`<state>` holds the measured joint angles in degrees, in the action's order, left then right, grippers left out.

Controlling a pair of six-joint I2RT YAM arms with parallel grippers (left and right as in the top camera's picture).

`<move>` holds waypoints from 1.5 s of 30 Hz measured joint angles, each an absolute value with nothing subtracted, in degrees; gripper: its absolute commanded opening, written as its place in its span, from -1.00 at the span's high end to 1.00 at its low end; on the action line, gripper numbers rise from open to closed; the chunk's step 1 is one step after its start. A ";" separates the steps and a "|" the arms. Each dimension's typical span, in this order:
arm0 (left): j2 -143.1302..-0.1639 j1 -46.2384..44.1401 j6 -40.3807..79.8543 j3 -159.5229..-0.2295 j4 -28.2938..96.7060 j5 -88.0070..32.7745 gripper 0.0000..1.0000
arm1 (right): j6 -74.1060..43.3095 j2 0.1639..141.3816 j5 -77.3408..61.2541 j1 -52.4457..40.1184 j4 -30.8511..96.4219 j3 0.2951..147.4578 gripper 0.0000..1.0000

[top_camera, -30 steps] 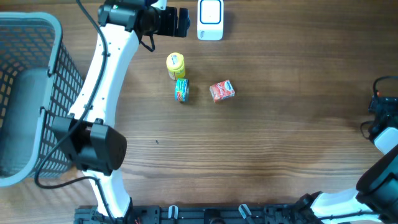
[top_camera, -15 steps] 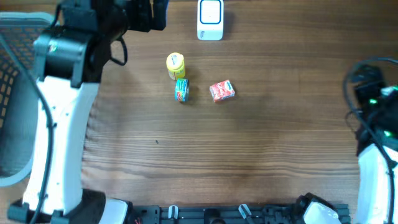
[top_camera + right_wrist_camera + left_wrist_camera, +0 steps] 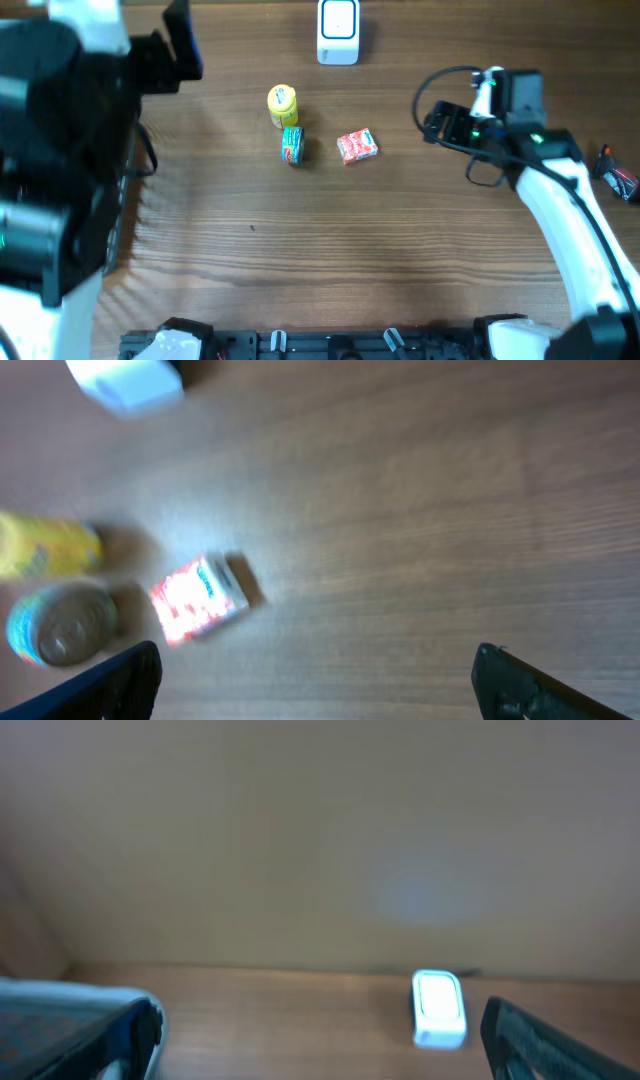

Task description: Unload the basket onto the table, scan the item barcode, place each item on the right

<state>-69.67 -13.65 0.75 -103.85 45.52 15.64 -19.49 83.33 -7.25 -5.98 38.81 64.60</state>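
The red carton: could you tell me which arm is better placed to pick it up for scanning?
Right. The right arm has open jaws aimed at the red carton, which shows in its wrist view; the left arm sits at the far-left corner, facing the scanner instead.

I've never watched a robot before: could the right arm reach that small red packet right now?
Probably yes. The right claw is open, and only bare table lies between it and the red packet; the can and yellow bottle sit beyond it.
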 measured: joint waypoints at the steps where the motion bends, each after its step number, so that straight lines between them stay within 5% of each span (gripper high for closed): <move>1: -66.52 -13.47 0.47 -99.02 42.52 16.47 -1.00 | -18.33 85.78 -7.03 -7.46 39.53 66.39 -1.00; 12: -43.22 -4.43 5.76 -58.78 19.20 19.07 -1.00 | -12.27 100.22 -3.60 -20.01 43.09 80.47 -1.00; 21: -44.73 -3.68 8.93 -57.58 20.53 19.03 -1.00 | -8.45 114.65 1.54 -23.44 43.59 86.83 -1.00; 45: -44.73 -3.68 8.97 -57.58 21.39 18.55 -1.00 | -2.92 118.58 3.27 -29.19 38.33 87.15 -1.00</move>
